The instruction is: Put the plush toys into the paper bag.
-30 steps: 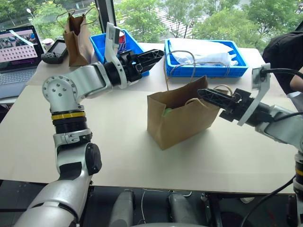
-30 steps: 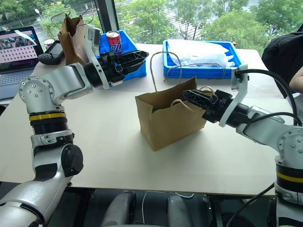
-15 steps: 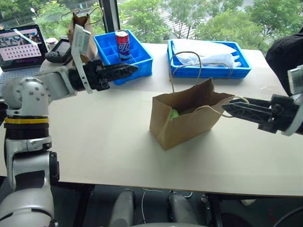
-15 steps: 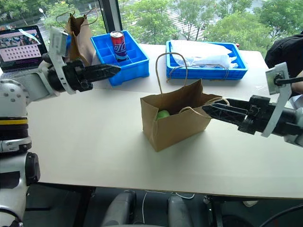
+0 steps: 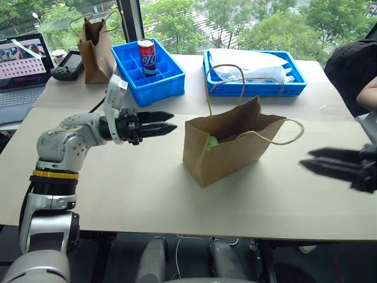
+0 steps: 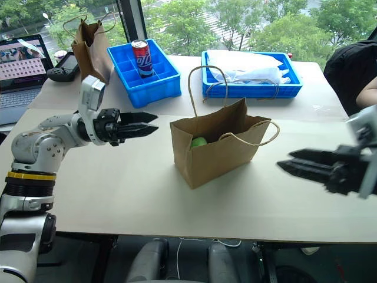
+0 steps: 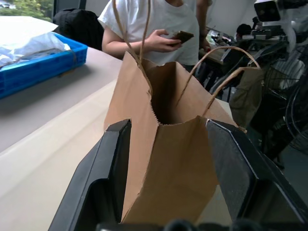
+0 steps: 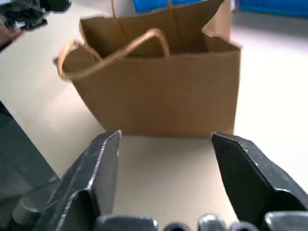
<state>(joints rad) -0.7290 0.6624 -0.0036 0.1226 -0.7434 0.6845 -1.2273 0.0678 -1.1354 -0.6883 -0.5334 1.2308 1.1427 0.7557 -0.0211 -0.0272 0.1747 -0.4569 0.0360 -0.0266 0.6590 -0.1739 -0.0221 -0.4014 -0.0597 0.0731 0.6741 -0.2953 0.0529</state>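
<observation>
One wide paper bag stands upright near the middle of the table, mouth open. One lime-green plush toy shows inside it; whether a red one is in there too cannot be told. The left gripper hangs beside the bag, fingers spread and empty. The right gripper hangs near the table's right edge, fingers also spread, holding nothing. Two blue trays line the far edge: one holds one can, the other white cloth. One darker bag stands at the far left.

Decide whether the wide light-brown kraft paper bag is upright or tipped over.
Upright. The wide light-brown kraft paper bag stands on its base on the pale table, mouth open upward, with a lime-green plush toy visible inside.
</observation>
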